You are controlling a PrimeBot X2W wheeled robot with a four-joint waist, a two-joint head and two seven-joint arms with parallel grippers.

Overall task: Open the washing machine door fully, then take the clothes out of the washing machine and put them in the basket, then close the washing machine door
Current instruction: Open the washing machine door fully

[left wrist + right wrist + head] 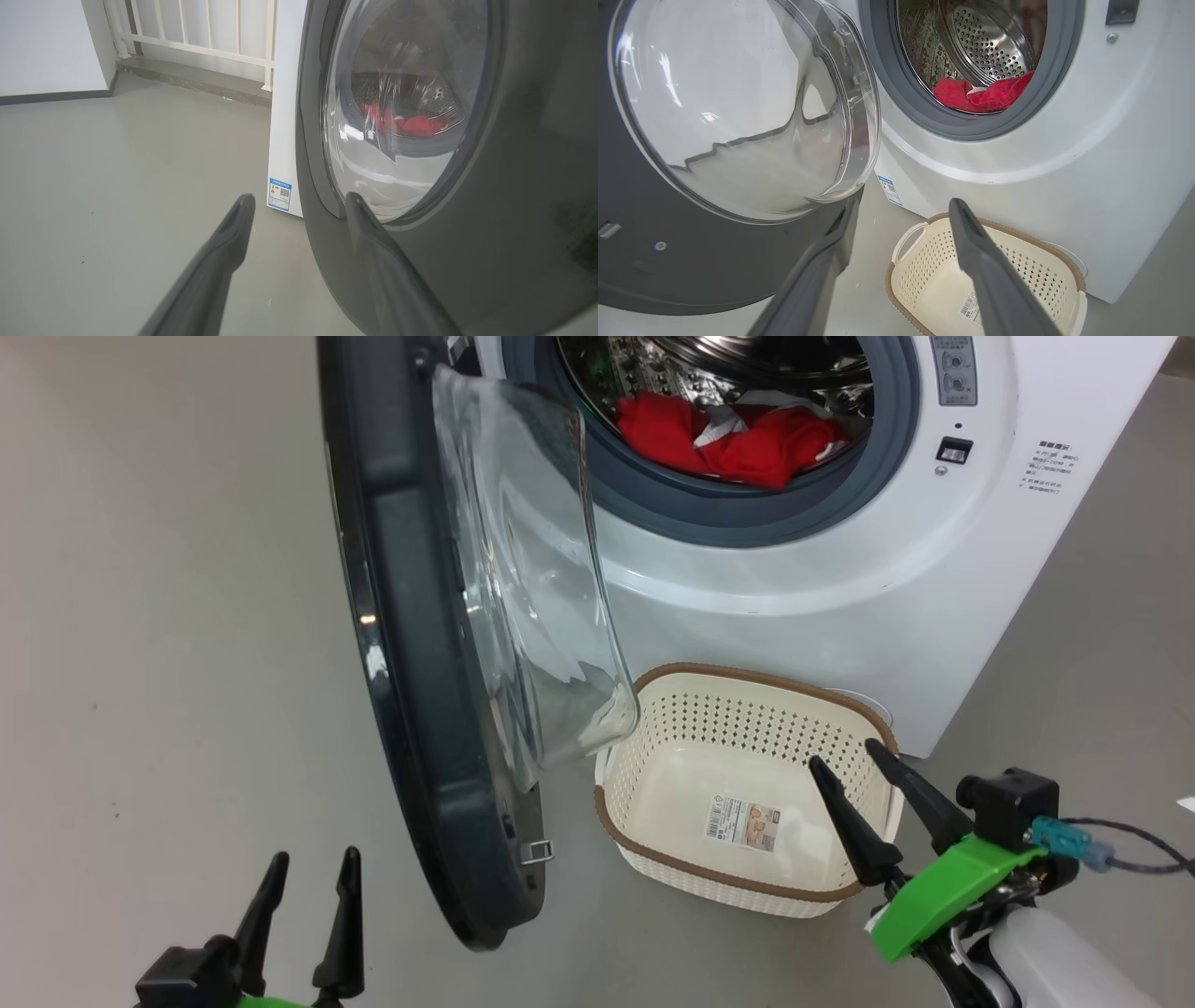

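Cream basket (738, 714) lengthwise along washing machine (794, 588) front

We see bright, even light with faint shadows. White glare streaks the washing machine door (738, 107) just left of our right gripper (904, 205), whose near finger bases blur.

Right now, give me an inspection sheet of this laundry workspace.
Surface: grey floor, a few small specks.
Job's things: washing machine door open; red and white clothes inside the washing machine; basket on the floor, holding just its label.
Clutter: nothing seen.
Grippers: left gripper and right gripper, both jaws apart, holding nothing.
Cables: dark cable at the right wrist.
Surroundings: white railing, white wall.
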